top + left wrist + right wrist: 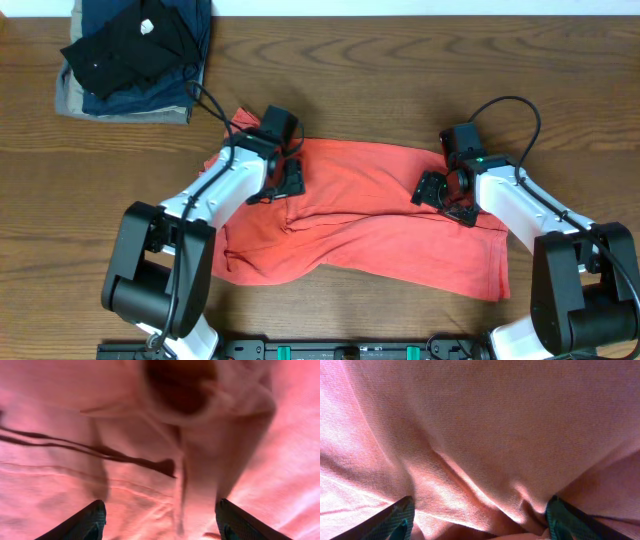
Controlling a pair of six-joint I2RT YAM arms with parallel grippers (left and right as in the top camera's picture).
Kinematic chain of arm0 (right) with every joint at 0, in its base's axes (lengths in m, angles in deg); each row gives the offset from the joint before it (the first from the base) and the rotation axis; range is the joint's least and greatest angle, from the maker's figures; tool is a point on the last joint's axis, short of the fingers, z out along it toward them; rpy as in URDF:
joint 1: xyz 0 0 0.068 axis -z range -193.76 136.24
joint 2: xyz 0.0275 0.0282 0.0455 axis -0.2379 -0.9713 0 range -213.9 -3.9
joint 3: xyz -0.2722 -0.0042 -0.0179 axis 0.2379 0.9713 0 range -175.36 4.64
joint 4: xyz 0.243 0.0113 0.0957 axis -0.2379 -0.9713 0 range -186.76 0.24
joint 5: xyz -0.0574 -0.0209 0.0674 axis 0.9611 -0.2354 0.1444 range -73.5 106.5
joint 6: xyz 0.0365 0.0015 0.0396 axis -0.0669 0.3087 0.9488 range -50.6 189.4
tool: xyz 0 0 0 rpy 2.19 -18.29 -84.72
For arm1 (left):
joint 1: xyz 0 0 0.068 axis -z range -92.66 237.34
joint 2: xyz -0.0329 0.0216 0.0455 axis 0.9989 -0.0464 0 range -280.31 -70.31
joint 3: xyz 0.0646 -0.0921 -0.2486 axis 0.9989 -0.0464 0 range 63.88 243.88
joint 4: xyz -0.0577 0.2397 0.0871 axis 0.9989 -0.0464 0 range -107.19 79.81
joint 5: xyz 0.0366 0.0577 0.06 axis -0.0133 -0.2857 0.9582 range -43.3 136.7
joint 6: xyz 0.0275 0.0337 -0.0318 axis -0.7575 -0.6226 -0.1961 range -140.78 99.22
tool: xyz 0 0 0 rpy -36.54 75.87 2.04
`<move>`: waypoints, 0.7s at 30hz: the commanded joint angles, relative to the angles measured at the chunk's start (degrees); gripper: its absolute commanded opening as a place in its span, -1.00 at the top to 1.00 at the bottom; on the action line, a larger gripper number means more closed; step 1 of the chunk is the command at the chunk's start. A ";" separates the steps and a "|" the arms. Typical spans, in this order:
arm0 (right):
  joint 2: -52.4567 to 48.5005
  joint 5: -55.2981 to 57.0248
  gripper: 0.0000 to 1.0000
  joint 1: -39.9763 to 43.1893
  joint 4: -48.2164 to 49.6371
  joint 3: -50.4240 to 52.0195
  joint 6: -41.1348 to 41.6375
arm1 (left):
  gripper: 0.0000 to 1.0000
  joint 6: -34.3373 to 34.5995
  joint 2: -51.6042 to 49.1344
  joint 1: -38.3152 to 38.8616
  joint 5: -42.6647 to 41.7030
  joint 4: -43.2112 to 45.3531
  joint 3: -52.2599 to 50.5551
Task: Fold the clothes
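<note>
The clothes, an orange-red T-shirt [370, 220], lie crumpled across the middle of the table with the upper part doubled over the lower. No lettering shows. My left gripper [285, 182] hovers over the shirt's upper left part, open. In the left wrist view its gripper [161, 512] has the dark fingertips [92, 521] wide apart over a seam and fold of the shirt [60, 480]. My right gripper [442, 192] sits over the upper right part, open. In the right wrist view its gripper [480, 512] spans a ridge of the shirt [485, 435] without pinching it.
A stack of folded black, navy and khaki garments [135, 55] sits at the table's far left corner. Bare wooden table [400, 70] shows behind and on both sides of the shirt. The arm bases stand at the near edge.
</note>
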 commanded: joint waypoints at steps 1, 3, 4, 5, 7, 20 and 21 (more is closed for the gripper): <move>-1.68 -3.74 -0.64 -1.22 0.74 1.49 -0.04 | -0.40 -0.26 -2.25 0.22 1.36 -0.11 -0.02; -1.68 -3.76 -0.64 -1.22 0.50 1.49 -0.26 | -0.36 -0.13 -3.34 0.02 2.19 -0.17 -0.02; -1.68 -3.74 -0.65 -1.22 0.31 1.49 -0.26 | -0.33 -0.13 -3.76 -0.15 2.34 -0.17 -0.02; -1.68 -3.74 -0.65 -1.22 0.20 1.51 -0.33 | -0.27 -0.13 -4.00 -0.35 2.47 -0.33 -0.02; -1.68 -3.72 -0.66 -1.22 0.13 1.51 -0.61 | -0.19 -0.13 -3.98 -0.61 2.84 -0.39 -0.02; -1.68 -1.79 -0.69 -1.22 0.42 1.51 -0.87 | -0.11 -0.33 3.63 -0.87 2.93 -3.61 -0.02; -1.68 -1.79 -0.69 -1.22 0.46 1.51 -0.87 | -0.11 -0.33 3.65 -0.87 2.93 -3.61 -0.02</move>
